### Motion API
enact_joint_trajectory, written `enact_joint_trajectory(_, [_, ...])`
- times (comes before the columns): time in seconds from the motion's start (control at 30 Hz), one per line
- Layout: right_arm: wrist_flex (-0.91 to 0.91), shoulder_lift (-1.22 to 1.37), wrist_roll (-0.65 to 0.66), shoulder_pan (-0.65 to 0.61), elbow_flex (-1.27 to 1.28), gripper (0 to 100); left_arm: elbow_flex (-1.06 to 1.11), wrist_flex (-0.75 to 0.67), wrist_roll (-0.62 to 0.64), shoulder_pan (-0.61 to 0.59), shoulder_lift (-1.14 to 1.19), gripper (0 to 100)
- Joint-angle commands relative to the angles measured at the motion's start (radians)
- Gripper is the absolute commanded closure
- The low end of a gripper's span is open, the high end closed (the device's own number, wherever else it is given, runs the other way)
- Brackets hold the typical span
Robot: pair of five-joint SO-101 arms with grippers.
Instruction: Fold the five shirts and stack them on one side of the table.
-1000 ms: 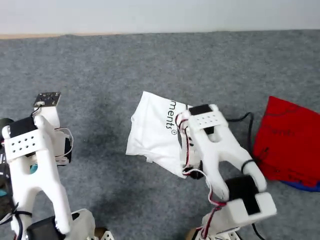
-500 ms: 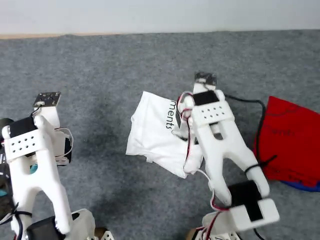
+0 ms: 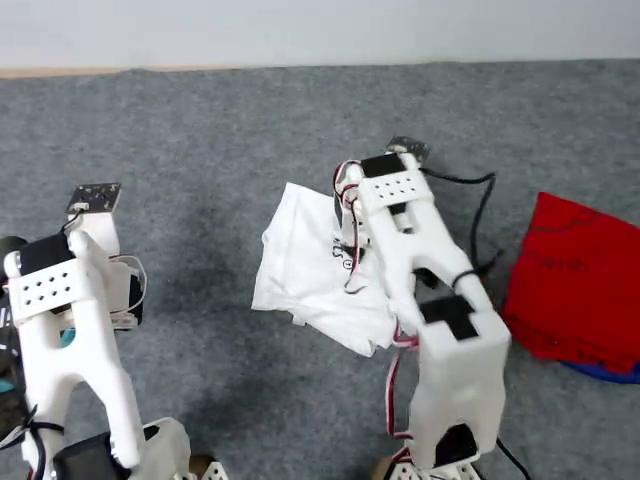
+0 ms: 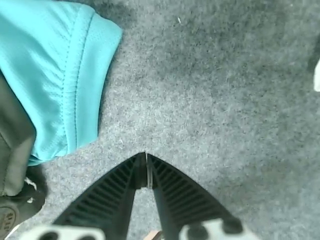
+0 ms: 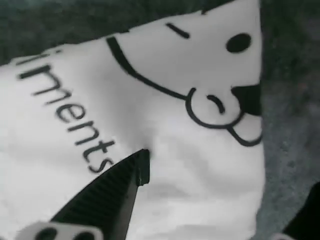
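Right arm is clearly the one doing the work here. The white shirt (image 3: pixel 310 270) is lying mid-table, straight under the right gripper (image 5: pixel 225 195), so the coming move is basically a drop downward, not a reach sideways. The jaws are looking spread wide, one ribbed finger (image 5: pixel 127 182) hanging just over the cloth next to the black lettering, and they aren't gripping anything as far as I can tell.

The shirt's long axis is running from the far side toward the robot, leaning a bit to the right at the near end. It's sitting as a rough folded packet, black print and a little line-drawn face showing on top, with the near corner looking rumpled and not squared off.

The red shirt (image 3: pixel 575 280) is resting at the right edge on top of a blue one (image 3: pixel 600 370), so I'm guessing that's the stack side.

The left gripper (image 4: pixel 146 175) is pinched closed on nothing, hanging over bare mat (image 3: pixel 200 130) beside a teal shirt (image 4: pixel 55 75), well apart from the white one.
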Motion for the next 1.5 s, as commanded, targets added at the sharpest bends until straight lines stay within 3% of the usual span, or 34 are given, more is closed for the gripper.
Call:
enact_joint_trajectory(0.0, [-0.001, 0.087, -0.011, -0.013, -0.089, 56.6, -0.005, -0.012, 0.002, 0.000, -0.025, 99])
enact_joint_trajectory(0.17, [0.058, 0.189, 0.006, -0.035, -0.158, 76.4, -0.005, -0.012, 0.002, 0.000, -0.025, 99])
enact_joint_trajectory(0.37, [0.120, 0.246, 0.146, -0.047, -0.203, 99.1, -0.005, -0.012, 0.002, 0.000, -0.025, 99])
enact_joint_trajectory(0.53, [0.251, 0.243, 0.192, -0.004, -0.267, 98.8, -0.005, -0.012, 0.002, 0.000, -0.025, 99])
enact_joint_trajectory(0.77, [0.375, 0.119, 0.393, 0.137, -0.342, 99.1, -0.005, -0.012, 0.002, 0.000, -0.025, 99])
enact_joint_trajectory(0.9, [0.354, 0.028, 0.644, 0.245, -0.359, 99.1, -0.005, -0.012, 0.002, 0.000, -0.025, 99])
enact_joint_trajectory(1.13, [0.217, 0.051, 1.386, 0.346, -0.436, 99.1, -0.005, -0.012, 0.002, 0.000, -0.025, 99])
enact_joint_trajectory(1.23, [0.110, 0.087, 1.634, 0.348, -0.459, 99.1, -0.005, -0.012, 0.002, 0.000, -0.025, 99])
enact_joint_trajectory(1.37, [-0.008, 0.139, 1.875, 0.334, -0.479, 99.1, -0.004, -0.009, 0.002, 0.000, -0.025, 99])
enact_joint_trajectory(1.47, [-0.082, 0.168, 1.910, 0.326, -0.483, 98.8, -0.004, -0.005, 0.002, 0.000, -0.025, 99])
